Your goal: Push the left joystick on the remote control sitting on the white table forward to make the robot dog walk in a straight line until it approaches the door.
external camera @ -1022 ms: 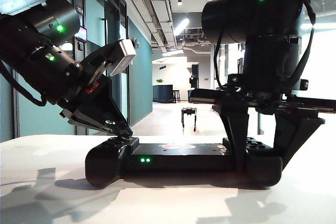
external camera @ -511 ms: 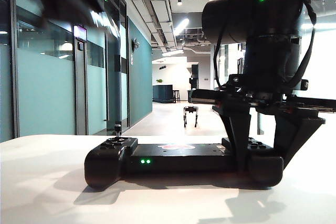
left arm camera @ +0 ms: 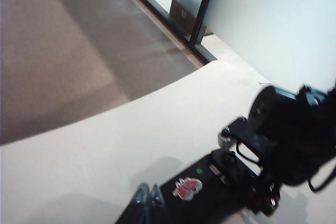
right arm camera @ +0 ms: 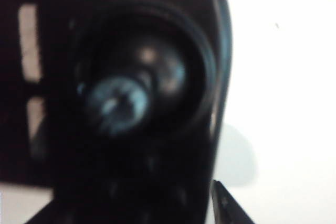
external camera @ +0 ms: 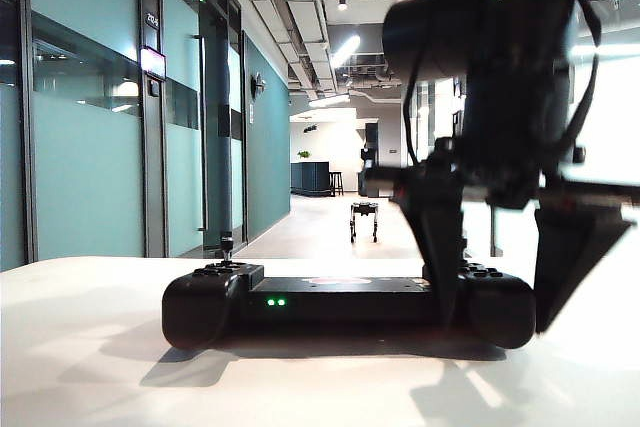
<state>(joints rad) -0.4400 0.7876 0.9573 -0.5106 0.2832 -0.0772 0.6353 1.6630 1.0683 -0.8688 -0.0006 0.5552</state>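
**A:** The left joystick stands free at the left end of the remote control, mid tabletop. The left pincer hangs high above it, tips nearly together, empty.

**B:** The right pincer straddles the right end, spread wide. The stick lies below the left one, but the right one looks like the arm to use.

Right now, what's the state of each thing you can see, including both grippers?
left joystick: upright, nothing touching it.
remote control: flat on the white table, green lights on.
robot dog: standing on its legs down the corridor.
left gripper: lifted clear above the remote control, jaws together.
right gripper: jaws open, straddling the remote control's right end.
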